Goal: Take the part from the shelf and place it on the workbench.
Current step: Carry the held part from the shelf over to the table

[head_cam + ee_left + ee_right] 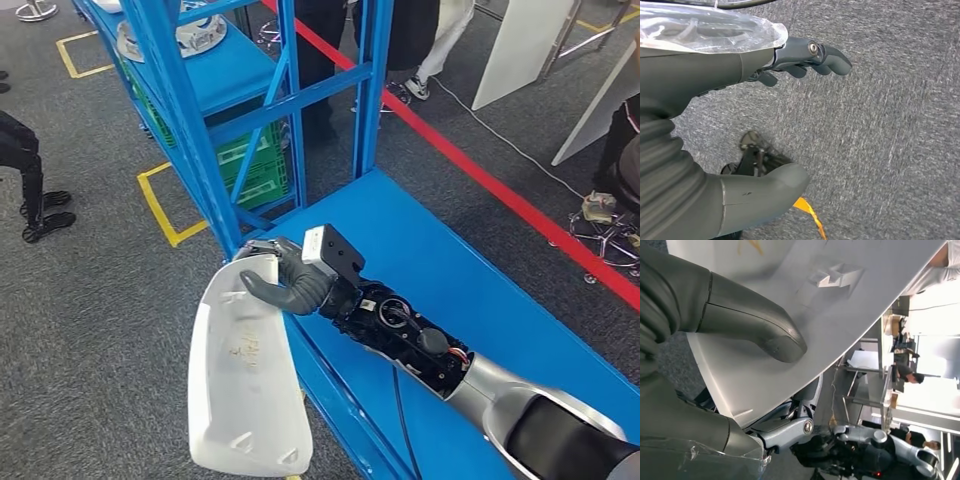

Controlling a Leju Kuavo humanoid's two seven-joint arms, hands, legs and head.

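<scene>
Head view looks down on a blue tabletop point(453, 260) that runs away from the robot, with the blue shelf point(226, 90) standing at its far end. On the shelf's upper level lies another white part point(200, 35), and lower down, behind the shelf's diagonal brace, sits a green crate point(256, 165). Grey carpet with yellow floor marks point(162, 210) lies to the tabletop's left; a red line point(513, 200) crosses the floor to its right, and a person's legs point(430, 50) stand beyond the shelf. The right robot hand point(290, 280) reaches across the tabletop's left edge and grips the white part point(245, 375) by its upper rim, thumb pressed on the inner face and fingers wrapped behind, as the right wrist view point(753, 325) shows closely. The part hangs off the tabletop's left edge, over the carpet, its long axis running from the hand down toward the robot, hollow face turned up toward the camera. The left robot hand point(764, 125) hangs above the carpet, fingers spread and holding nothing.
</scene>
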